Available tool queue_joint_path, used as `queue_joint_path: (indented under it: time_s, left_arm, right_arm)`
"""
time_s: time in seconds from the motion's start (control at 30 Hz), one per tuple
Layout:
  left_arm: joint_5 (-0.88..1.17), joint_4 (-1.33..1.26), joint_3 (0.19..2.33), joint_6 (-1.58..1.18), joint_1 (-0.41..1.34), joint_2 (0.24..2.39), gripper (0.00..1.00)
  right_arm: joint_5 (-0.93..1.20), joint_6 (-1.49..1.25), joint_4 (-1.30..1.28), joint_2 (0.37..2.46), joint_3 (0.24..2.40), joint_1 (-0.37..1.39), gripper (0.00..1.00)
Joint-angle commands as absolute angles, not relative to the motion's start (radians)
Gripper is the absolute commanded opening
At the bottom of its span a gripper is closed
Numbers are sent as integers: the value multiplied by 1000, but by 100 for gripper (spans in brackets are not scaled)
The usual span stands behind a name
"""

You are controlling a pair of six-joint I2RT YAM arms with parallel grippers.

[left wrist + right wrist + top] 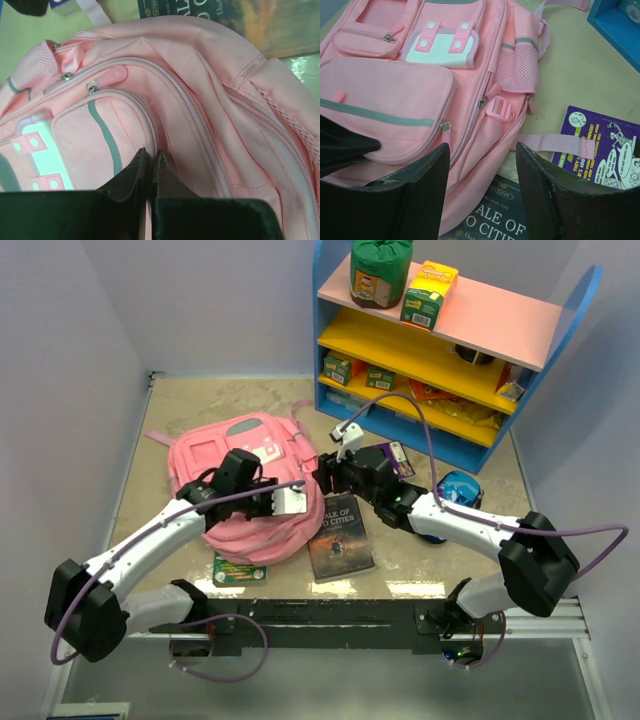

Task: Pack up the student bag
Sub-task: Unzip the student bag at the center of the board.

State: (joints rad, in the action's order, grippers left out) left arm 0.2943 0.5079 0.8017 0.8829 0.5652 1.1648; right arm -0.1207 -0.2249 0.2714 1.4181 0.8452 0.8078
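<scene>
Jaws of left gripper (150, 154) together, tips at soft pink fabric student bag (205, 465), flat on beige bench (200, 405); jaws of right gripper (481, 150) apart, empty, above it. Dark paperback book (340, 532) and purple booklet (605, 150) outside; bag looks zipped, packing apparently unstarted.

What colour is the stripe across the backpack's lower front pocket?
Grey-green stripe on the pink backpack; the right wrist view shows it best.
</scene>
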Motion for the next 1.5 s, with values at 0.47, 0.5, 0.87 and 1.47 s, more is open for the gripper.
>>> queue_joint_path:
  time_s: [0.47,0.5,0.87,1.47]
  left_arm:
    - [414,827,712,1372,548,678,0]
    - [401,780,686,1330,548,664,0]
    - [394,775,643,1187,548,589,0]
    - [342,693,586,1065,548,523,0]
  right_arm:
    - [63,19,108,1426,920,793,62]
    - [74,8,89,1439,928,795,62]
    - [167,-125,345,1526,781,824,56]
    - [293,578,-67,1661,1037,827,56]
